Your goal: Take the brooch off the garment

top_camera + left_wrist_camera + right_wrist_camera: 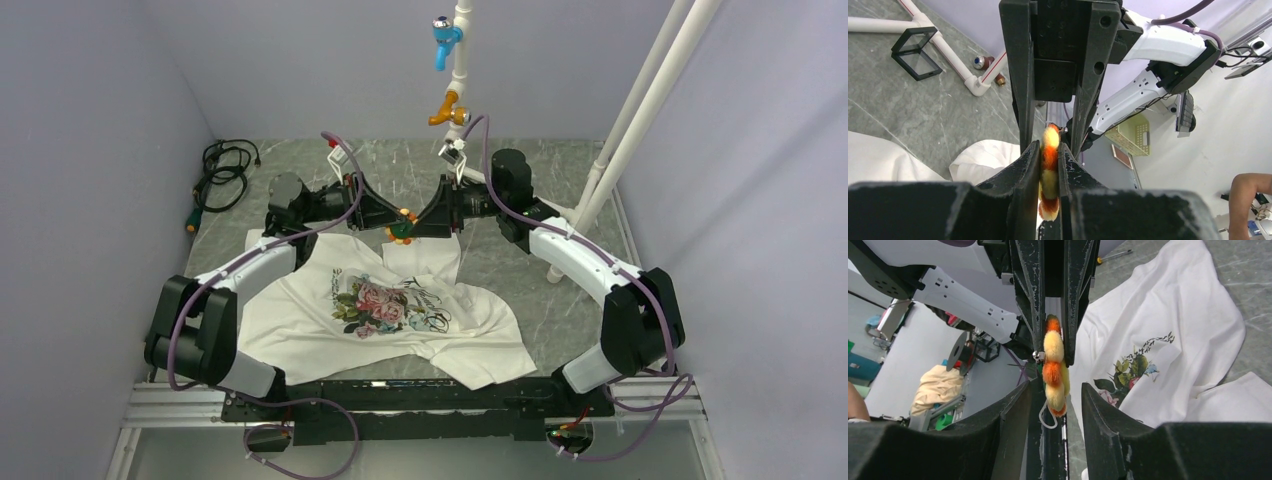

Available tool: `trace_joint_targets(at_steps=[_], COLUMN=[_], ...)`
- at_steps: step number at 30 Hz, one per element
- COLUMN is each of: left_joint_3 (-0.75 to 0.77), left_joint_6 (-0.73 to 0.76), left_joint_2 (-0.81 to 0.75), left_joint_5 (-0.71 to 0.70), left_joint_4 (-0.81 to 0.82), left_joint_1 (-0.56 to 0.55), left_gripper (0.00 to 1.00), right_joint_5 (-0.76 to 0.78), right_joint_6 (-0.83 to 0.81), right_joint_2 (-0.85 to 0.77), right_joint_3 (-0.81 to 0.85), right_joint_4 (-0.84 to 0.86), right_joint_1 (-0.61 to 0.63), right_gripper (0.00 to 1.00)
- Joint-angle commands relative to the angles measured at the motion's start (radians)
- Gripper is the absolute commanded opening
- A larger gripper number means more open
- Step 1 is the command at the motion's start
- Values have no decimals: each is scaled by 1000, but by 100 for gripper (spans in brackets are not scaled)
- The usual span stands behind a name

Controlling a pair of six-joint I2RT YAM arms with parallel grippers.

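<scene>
Orange-and-yellow fuzz of the brooch (1049, 172) sits pinched in the left pincer (1048, 150); the right pincer (1054, 390) stands spread around it, untouching. Overhead, it is only specks above the shirt (300, 320), toward the surface's (400, 165) far edge; whether its pin holds cloth is hidden.

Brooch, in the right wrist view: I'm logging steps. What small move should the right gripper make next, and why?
Probably close the right gripper on the brooch. Its fingers straddle the brooch without touching, while the left gripper is shut on it. Whether it is free of the garment I cannot tell.
</scene>
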Motion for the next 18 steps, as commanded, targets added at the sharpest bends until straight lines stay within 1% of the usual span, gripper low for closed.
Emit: trace_joint_targets(at_steps=[1, 3, 6, 7, 8, 9, 10, 11, 14, 15, 17, 18], left_joint_3=[57, 60, 48, 41, 33, 29, 27, 26, 18, 12, 6, 11], left_joint_6=[21, 27, 32, 25, 26, 36, 51, 65, 105, 119, 166, 201], left_joint_2=[16, 14, 8, 6, 4, 0, -7, -15, -42, -53, -79, -92], left_joint_5=[-12, -11, -6, -9, -11, -12, -12, -11, -11, -14, -7, 3], left_joint_4=[29, 15, 11, 19, 20, 14, -1, -28, -86, -107, -161, -207], left_joint_1=[-12, -20, -28, -30, -31, -32, -32, -31, -5, 8, 31, 37], left_gripper=[0, 0, 0, 0, 0, 0, 0, 6, 36, 41, 47, 48], right_joint_5=[-21, -17, -23, -24, -27, -27, -27, -29, -40, -43, -49, -50], right_joint_6=[57, 53, 45, 43, 42, 40, 35, 29, 11, 5, -7, -16], right_joint_2=[-30, -29, -24, -24, -25, -26, -28, -29, -29, -31, -32, -33], right_joint_3=[-2, 3, 5, 5, 4, 4, 4, 3, 1, 0, 1, 3], right_joint_4=[105, 101, 94, 95, 93, 90, 84, 78, 56, 49, 36, 26], right_joint_1=[2, 2, 2, 2, 1, 1, 1, 0, -4, -5, -7, -6], right_gripper=[42, 40, 30, 24, 16, 5, 0, 0, 0, 0, 0, 0])
